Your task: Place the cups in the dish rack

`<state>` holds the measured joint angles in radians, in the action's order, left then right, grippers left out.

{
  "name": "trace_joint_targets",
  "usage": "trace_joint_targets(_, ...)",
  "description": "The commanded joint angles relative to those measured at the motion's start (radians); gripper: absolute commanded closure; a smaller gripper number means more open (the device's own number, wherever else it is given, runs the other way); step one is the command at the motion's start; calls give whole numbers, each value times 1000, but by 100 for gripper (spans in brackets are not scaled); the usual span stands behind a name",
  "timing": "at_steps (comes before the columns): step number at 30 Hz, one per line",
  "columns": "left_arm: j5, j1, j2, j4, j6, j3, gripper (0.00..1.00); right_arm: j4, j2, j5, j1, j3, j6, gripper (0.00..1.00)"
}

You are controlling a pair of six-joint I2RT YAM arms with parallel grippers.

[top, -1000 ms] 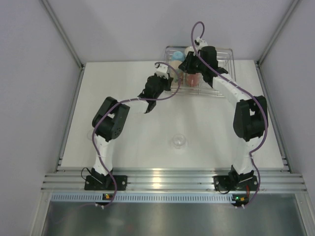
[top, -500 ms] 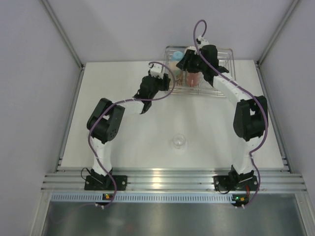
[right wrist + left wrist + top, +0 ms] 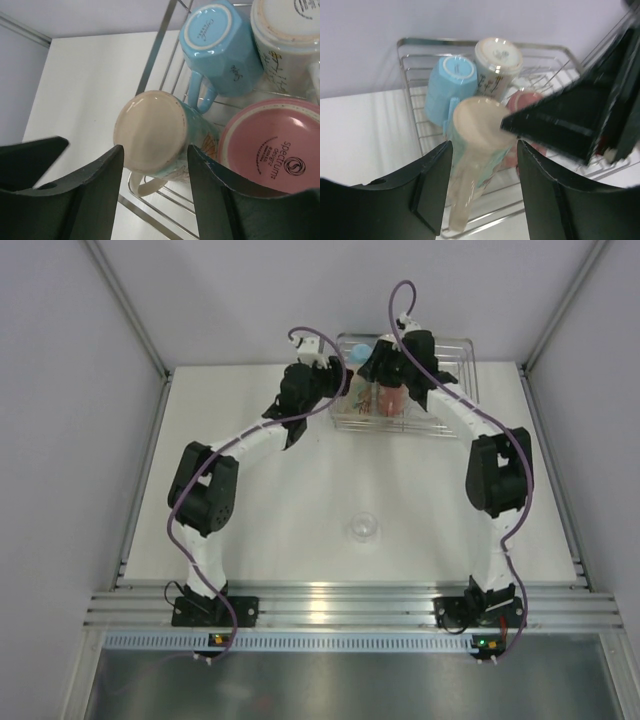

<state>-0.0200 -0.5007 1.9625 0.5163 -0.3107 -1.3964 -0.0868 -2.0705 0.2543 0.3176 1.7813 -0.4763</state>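
The silver wire dish rack [image 3: 452, 380] stands at the table's back edge. In the left wrist view its near left corner [image 3: 420, 41] holds upturned cups: a light blue cup [image 3: 451, 87], a cream printed mug [image 3: 497, 65], a pink cup [image 3: 525, 100], and a teal floral mug with a cream base and handle [image 3: 477, 135]. My left gripper [image 3: 482, 195] is open and empty just in front of the floral mug. My right gripper [image 3: 155, 195] is open above the floral mug [image 3: 155, 132], with a jaw on either side and not touching it. A small clear glass [image 3: 363, 528] stands mid-table.
Both grippers crowd the rack's left end: the left gripper [image 3: 338, 382] and the right gripper [image 3: 372, 368] are close together. The right wrist view also shows the light blue cup [image 3: 220, 42] and the pink cup [image 3: 267, 145]. Walls enclose the table on three sides.
My left arm has risen in front of the rack's left end. My right gripper has stayed over the rack. The clear glass has not moved.
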Motion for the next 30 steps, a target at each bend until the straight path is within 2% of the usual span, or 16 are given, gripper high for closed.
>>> trace_joint_targets(1,67,43,33,-113,-149,-122,41,-4,-13,-52,-8,47,-18,46)
trace_joint_targets(9,187,88,162,-275,-272,-329,43,22,-37,-6,-11,40,-61,52)
trace_joint_targets(14,273,102,228,-285,-311,-371,45,70,-19,25,-11,7,-62,69)
trace_joint_targets(17,305,106,252,-285,-317,-386,47,78,-7,37,-11,-13,-53,76)
trace_joint_targets(27,437,108,282,-228,-303,-385,63,145,9,74,-8,-42,-31,77)
trace_joint_targets(30,494,105,280,-170,-304,-353,65,157,21,77,-3,-56,-16,77)
